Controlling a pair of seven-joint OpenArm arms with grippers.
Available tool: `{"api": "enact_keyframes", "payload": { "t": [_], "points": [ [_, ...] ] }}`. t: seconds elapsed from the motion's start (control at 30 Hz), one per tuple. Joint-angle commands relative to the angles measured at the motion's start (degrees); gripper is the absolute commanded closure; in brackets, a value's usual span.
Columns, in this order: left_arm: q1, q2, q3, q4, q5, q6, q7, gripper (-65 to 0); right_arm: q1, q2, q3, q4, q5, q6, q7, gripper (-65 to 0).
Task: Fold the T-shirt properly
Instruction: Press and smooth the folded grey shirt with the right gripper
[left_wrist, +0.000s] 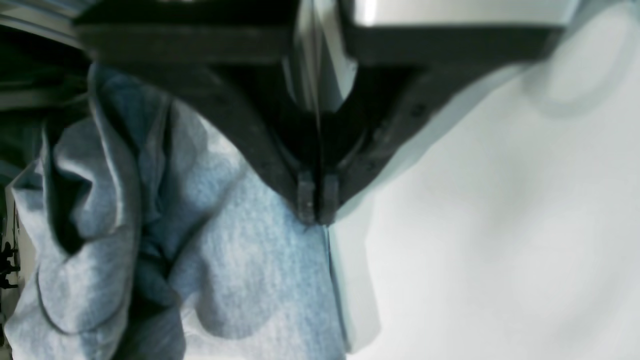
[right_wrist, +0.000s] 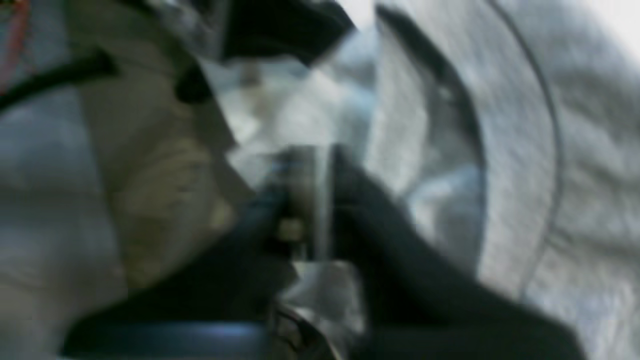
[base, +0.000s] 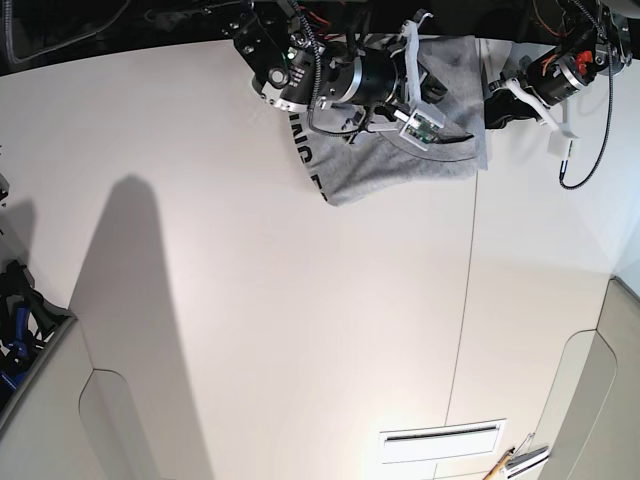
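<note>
T-shirt (base: 400, 160) bunched at far edge of white worktop (base: 300, 300), partly draped, black lettering showing along its left border. Not flat; several folds and a sleeve-like pocket hanging left of the pinch point in left wrist view.

Left tool (left_wrist: 317, 202) closed, fingertips together on the shirt's edge, where grey cloth meets bare worktop. Grip appears thin: only a hem's worth of fabric between the tips.

Right tool (right_wrist: 310, 200) over the shirt's middle in base view. Wrist view badly blurred; jaws look close together near a ribbed band, possibly the collar, but whether cloth is held cannot be told.

Risks, as judged:
- Hem slipping from left tool if pulled hard, given shallow bite.
- Uneven drag if only one tool holds, twisting the shirt and skewing any fold.
- Cloth sliding off the far edge beside the shirt.
- Trapped creases set into the fold unless spread first.
</note>
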Motion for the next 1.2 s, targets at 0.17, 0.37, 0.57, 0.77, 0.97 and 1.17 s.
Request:
{"api": "enact_keyframes", "payload": {
  "t": [0.17, 0.37, 0.57, 0.77, 0.97, 1.17],
  "points": [
    [0.52, -0.48, -0.09, 0.31, 0.70, 0.17, 1.33, -2.9, 2.93, -2.43, -0.24, 0.96, 2.58, 0.22, 1.20, 0.0],
    [0.52, -0.48, -0.09, 0.31, 0.72, 0.15, 1.55, -2.9, 2.84, -3.63, -0.48, 0.94, -2.21, 0.22, -4.48, -22.5],
    [0.50, -0.48, -0.09, 0.31, 0.68, 0.15, 1.55, -2.9, 2.60, -3.58, -0.48, 0.33, -5.62, 0.15, -4.90, -28.2],
    [0.52, -0.48, -0.09, 0.31, 0.70, 0.17, 1.55, -2.9, 2.93, -3.61, -0.48, -5.95, -5.51, 0.15, -4.79, -26.9],
    [0.52, -0.48, -0.09, 0.31, 0.70, 0.17, 1.53, -2.9, 3.17, -3.67, -0.48, -8.41, -0.13, 0.33, -4.70, 0.0],
    [0.55, -0.46, -0.09, 0.31, 0.70, 0.20, 1.55, -2.9, 5.38, -3.96, -1.20, -8.41, 7.80, 2.19, -1.75, 0.0]
  ]
}}
